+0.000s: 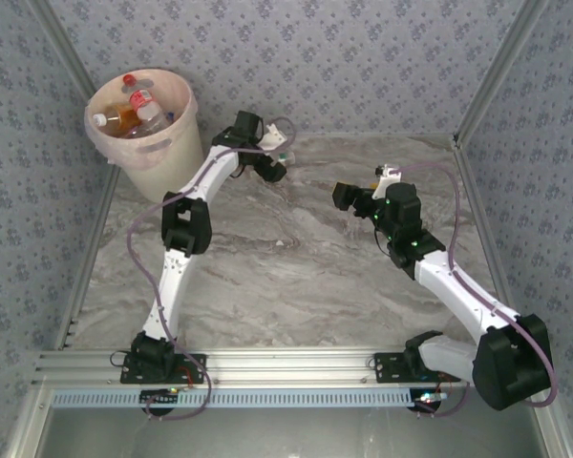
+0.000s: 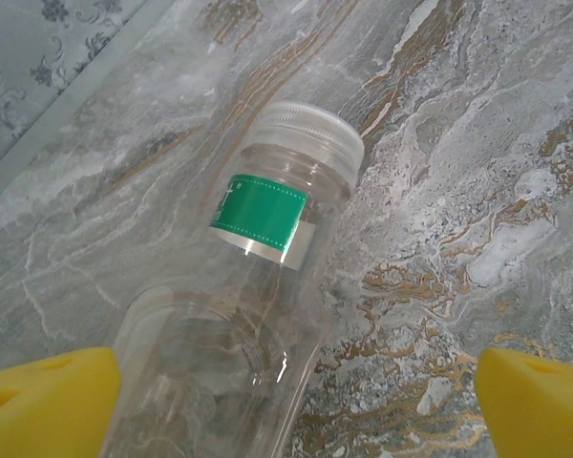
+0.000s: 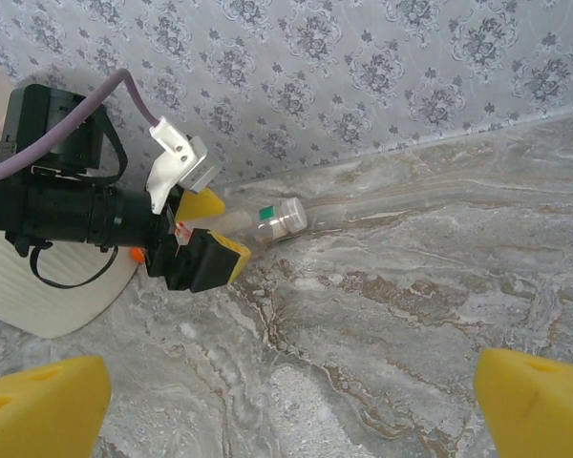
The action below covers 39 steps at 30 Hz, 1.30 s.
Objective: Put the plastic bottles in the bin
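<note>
Bottle (image 2: 255, 296) seemingly within left end effector (image 2: 291, 405)

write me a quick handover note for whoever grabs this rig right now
Left gripper: open, fingers either side of a clear green-label bottle lying on the table near the back wall; not clamped.
Right gripper: open, empty, above the marble.
Done: several bottles sit in the bin, far left.
Left to do: close on the green-label bottle, carry it to the bin, release.
</note>
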Available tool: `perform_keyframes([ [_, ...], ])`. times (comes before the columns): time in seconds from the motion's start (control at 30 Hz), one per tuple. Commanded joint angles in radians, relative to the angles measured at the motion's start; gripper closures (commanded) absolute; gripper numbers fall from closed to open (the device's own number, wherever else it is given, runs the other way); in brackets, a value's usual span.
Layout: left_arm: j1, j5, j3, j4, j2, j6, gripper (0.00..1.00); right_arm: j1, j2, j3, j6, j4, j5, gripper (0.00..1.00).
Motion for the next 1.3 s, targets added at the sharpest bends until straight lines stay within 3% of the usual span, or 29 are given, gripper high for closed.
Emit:
perform_keyframes([
  [0.0, -0.016, -0.017, 0.028, 0.014, 0.036, 0.043, 0.06, -0.004, 0.007, 0.035, 0.012, -0.014, 0.006, 0.0],
  [0.17, -0.018, -0.017, 0.04, 0.012, 0.05, 0.043, 0.11, -0.005, 0.014, 0.044, 0.012, -0.02, 0.007, 0.0],
  [0.37, -0.053, -0.037, 0.033, -0.155, -0.007, 0.058, 0.16, -0.004, 0.02, 0.051, 0.011, -0.015, 0.017, 0.0],
  [0.63, -0.069, -0.009, -0.396, -0.001, -0.26, -0.014, 0.18, -0.004, 0.017, 0.044, 0.012, -0.012, 0.013, 0.0],
  [0.8, -0.087, 0.028, -0.59, 0.106, -0.418, -0.085, 0.11, -0.003, 0.018, 0.043, 0.011, -0.006, 0.013, 0.0],
  [0.9, -0.088, -0.037, -0.576, 0.101, -0.42, -0.137, 0.02, -0.002, 0.02, 0.042, 0.014, 0.003, 0.009, 0.0],
  [1.03, -0.088, -0.134, -0.429, 0.013, -0.327, -0.165, 0.02, 0.0, 0.024, 0.039, 0.02, 0.006, 0.007, 0.0],
  [1.27, -0.098, -0.167, -0.271, -0.086, -0.197, -0.097, 0.02, 0.002, 0.019, 0.039, 0.025, 0.003, 0.009, 0.0],
])
